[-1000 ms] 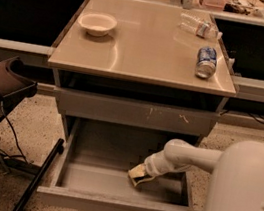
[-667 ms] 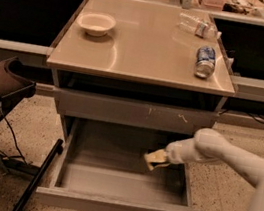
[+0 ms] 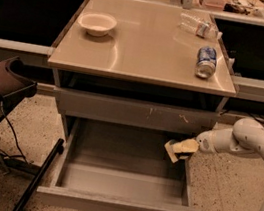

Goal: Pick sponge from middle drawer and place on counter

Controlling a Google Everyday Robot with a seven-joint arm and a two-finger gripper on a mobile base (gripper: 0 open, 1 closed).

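A white bowl (image 3: 98, 23) sits on the counter (image 3: 140, 58), far up and to the left of the gripper (image 3: 177, 150). The middle drawer (image 3: 119, 206) stands pulled open below and to the left of the gripper, under a scratched drawer front (image 3: 136, 112). A plastic bottle (image 3: 199, 25) and a soda can (image 3: 206, 62) lie on the counter straight above the gripper. The gripper hangs over the drawer's right rear corner, clamped on the sponge (image 3: 186, 146), which is lifted clear of the drawer floor. The arm (image 3: 247, 140) stretches off to its right.
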